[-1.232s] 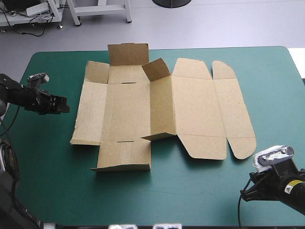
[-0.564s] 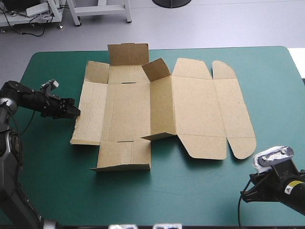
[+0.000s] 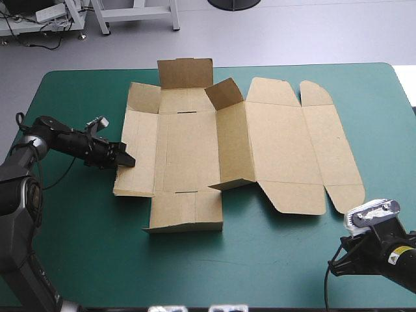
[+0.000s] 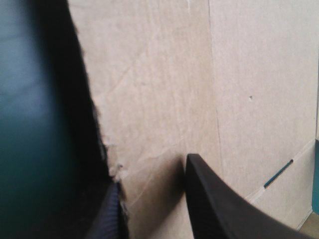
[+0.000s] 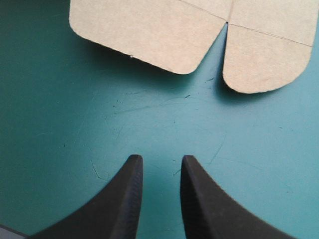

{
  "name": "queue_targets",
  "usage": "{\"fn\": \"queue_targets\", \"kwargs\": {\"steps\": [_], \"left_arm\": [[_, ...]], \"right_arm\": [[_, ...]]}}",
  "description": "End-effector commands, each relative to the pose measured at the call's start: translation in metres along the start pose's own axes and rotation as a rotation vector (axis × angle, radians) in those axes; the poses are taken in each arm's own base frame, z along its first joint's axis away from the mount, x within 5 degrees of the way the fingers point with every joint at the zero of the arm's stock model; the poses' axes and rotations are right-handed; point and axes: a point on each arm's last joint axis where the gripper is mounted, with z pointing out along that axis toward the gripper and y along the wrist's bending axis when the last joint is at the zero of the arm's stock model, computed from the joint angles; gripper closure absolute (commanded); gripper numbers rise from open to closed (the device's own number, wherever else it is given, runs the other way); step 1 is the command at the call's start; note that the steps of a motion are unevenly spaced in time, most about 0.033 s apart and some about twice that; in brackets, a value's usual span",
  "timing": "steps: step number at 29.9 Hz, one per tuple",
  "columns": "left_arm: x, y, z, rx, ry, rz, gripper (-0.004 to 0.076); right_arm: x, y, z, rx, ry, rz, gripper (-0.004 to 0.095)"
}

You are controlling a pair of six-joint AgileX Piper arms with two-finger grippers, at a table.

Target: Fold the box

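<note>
Box (image 3: pixel 227 140) still mostly flat; my left gripper (image 3: pixel 130 160), jaws apart, straddles the flap nearest the desk's left edge. Next I should pinch and raise it.

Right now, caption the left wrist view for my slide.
Open left gripper straddling ragged edge of brown cardboard box on teal-green cover.
</note>
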Motion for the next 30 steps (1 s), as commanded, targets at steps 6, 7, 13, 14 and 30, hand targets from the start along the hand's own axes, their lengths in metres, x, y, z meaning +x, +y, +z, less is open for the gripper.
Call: {"fn": "queue_targets", "kwargs": {"steps": [6, 7, 13, 14, 30], "left_arm": [[-0.008, -0.047, -0.01, 0.228, -0.078, 0.027, 0.0455], [-0.009, -0.048, -0.01, 0.245, -0.09, 0.02, 0.0455], [-0.008, -0.056, -0.003, 0.243, -0.064, 0.04, 0.0455], [-0.008, -0.058, -0.002, 0.244, -0.059, 0.045, 0.0455], [-0.034, -0.081, -0.005, 0.308, -0.153, 0.211, 0.0729]], "right_arm": [[-0.011, 0.0, -0.006, 0.003, -0.066, -0.011, 0.0663], [-0.01, 0.0, -0.006, 0.003, -0.063, -0.012, 0.0663], [-0.01, 0.0, -0.006, 0.002, -0.061, -0.014, 0.0663], [-0.01, 0.0, -0.006, 0.002, -0.061, -0.014, 0.0663], [-0.011, 0.0, -0.006, 0.001, -0.069, -0.012, 0.0663]]}}
